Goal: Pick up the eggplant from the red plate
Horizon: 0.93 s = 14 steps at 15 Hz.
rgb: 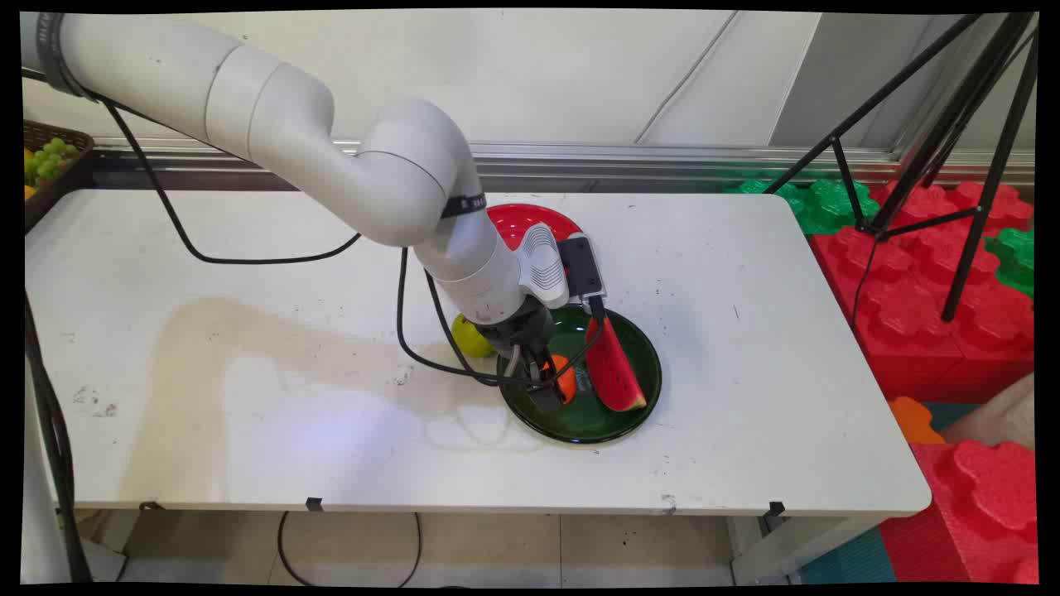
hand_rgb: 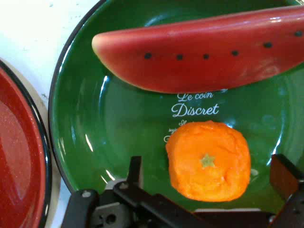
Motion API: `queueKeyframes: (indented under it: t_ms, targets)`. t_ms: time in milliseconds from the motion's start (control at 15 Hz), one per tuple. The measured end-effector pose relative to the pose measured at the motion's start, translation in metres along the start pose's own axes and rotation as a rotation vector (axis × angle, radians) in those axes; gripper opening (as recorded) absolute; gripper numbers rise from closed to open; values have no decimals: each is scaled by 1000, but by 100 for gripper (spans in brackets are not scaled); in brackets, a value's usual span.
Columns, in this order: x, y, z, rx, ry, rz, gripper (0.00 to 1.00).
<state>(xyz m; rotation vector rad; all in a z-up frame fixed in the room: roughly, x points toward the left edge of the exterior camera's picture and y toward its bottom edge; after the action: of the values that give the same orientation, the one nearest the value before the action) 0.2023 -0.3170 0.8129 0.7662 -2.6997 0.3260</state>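
The green plate has white writing on it that says "Le coin Discret". On the plate lie a watermelon slice and an orange. The gripper is low over the plate with its fingers spread wide, one on each side of the orange, not squeezing it. A red plate sits just behind the green one. A yellow-green fruit lies on the white table beside the green plate. At the far left a basket holds green grapes.
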Motion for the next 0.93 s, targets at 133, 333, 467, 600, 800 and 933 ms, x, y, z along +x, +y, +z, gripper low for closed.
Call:
queueKeyframes:
  t_ms: [133, 333, 467, 600, 800, 933]
  targets:
    - [-1, 0, -5, 5, 6, 12, 100]
    - [-2, 0, -16, 16, 20, 23, 100]
    - [-2, 0, -26, 25, 34, 25, 100]
    - [-2, 0, -37, 36, 53, 23, 100]
    - [-2, -2, -60, 57, 94, 22, 100]
    - [-4, -5, -82, 78, 131, 21, 100]
